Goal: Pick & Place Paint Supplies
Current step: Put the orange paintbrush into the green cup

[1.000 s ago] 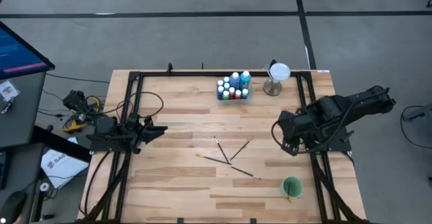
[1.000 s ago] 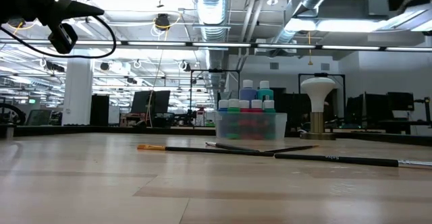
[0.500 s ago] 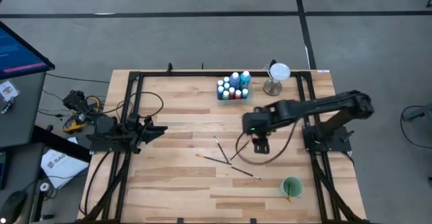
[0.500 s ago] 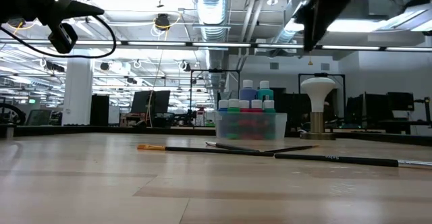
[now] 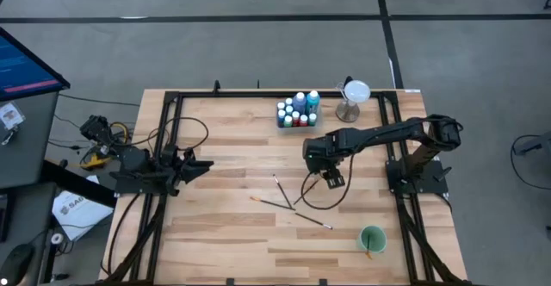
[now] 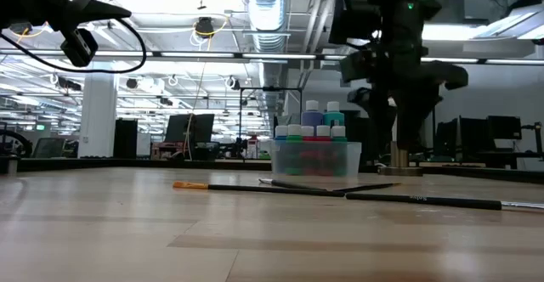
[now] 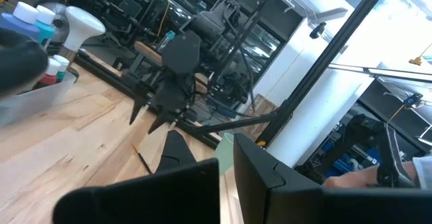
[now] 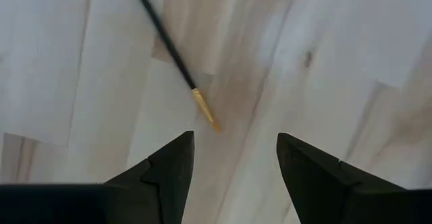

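Note:
Several thin dark-handled paintbrushes [image 5: 291, 202] lie flat and crossed on the middle of the table, also seen in the low view [image 6: 340, 190]. The white-capped paint bottles [image 5: 298, 111] stand in a clear tub near the far edge [image 6: 312, 150]. My right gripper [image 5: 332, 179] hangs open over the right end of the brush pile, pointing down, above the table [image 6: 399, 138]. In its wrist view the gripper [image 8: 235, 163] has a brush's yellowish end [image 8: 204, 113] just ahead of the open fingers, untouched. My left gripper [image 5: 195, 164] waits shut at the table's left side.
A white-topped stemmed stand [image 5: 353, 96] is at the far right, next to the bottle tub. A round green cup [image 5: 372, 239] sits near the right front corner. Black frame rails [image 5: 172, 139] run along both sides. Bare wood lies to the left of the brushes.
My right arm has swung out from the table's right edge toward the centre and come down over the brushes, its open gripper now pointing down at them. The brushes and bottles have stayed where they were.

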Robot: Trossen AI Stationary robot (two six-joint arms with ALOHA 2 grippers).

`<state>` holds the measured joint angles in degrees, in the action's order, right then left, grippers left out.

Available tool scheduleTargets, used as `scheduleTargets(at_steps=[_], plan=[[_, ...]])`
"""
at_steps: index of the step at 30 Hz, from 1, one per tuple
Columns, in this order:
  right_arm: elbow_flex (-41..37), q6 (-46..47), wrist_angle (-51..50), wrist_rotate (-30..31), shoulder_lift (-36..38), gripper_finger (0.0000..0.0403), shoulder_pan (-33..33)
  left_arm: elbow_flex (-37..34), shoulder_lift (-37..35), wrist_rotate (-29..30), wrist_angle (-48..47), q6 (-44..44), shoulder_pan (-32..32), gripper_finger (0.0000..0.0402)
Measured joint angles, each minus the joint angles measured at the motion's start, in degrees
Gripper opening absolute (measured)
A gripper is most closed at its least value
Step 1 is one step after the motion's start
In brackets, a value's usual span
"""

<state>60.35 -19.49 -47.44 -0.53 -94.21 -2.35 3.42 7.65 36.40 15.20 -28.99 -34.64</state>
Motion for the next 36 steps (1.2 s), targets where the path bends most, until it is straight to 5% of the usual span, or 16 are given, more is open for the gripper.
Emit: scheduleTargets(at_steps=[20,30,36], plan=[[-13.7,-3.0,17.5,1.3,-0.7,0.0158,2.7,0.0,0.0,0.0,0.3,0.0,0.0,0.0002],[-13.1,0.6,15.8,1.9,-2.9,0.002,2.8,0.0,0.0,0.0,0.5,0.0,0.0,0.0002],[-12.8,4.3,13.0,2.8,-2.9,0.0004,2.8,0.0,0.0,0.0,0.7,0.0,0.0,0.0002]])
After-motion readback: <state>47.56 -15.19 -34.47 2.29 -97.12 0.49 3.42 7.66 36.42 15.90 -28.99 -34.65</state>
